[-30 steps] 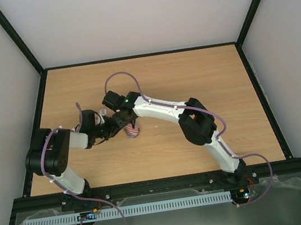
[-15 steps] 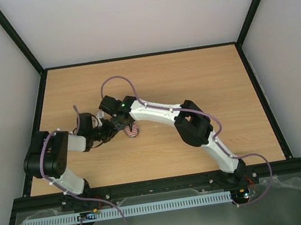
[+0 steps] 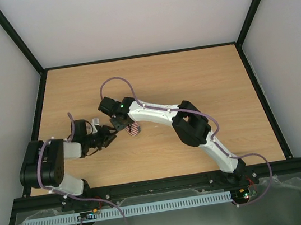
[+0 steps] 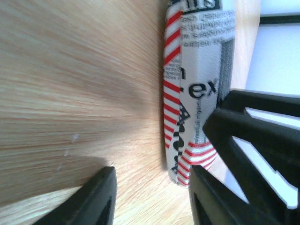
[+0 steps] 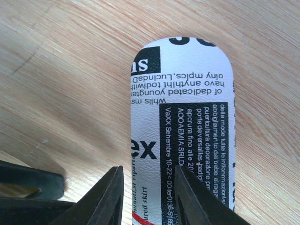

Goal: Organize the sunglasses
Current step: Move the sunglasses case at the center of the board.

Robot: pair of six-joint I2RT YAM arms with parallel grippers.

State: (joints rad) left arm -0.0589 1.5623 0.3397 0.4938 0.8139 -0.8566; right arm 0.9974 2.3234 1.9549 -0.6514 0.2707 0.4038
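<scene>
- Top external view: a light wood-grain desk with a black rim sits inside a booth of plain pale walls, with black frame posts running up from its far corners.
- A white slotted strip runs along the near side, just below the two arm bases. Purple cables loop over the white-and-black arms.
- An oblong case with newspaper print and red-and-white stripes lies on the desk. It is left of the middle, about halfway between the far and near edges.
- The left gripper reaches in from the left edge and ends just beside the case. In the left wrist view its two black fingers stand apart with bare wood between them, holding nothing. The striped end of the case is close by the right-hand finger.
- The right gripper comes down on the case from the far side. In the right wrist view its fingers stand close together. One is beside the long edge of the case, the other is over its printed face. Whether they clamp it cannot be told.
- The sunglasses show in no view, so where they lie cannot be told.
</scene>
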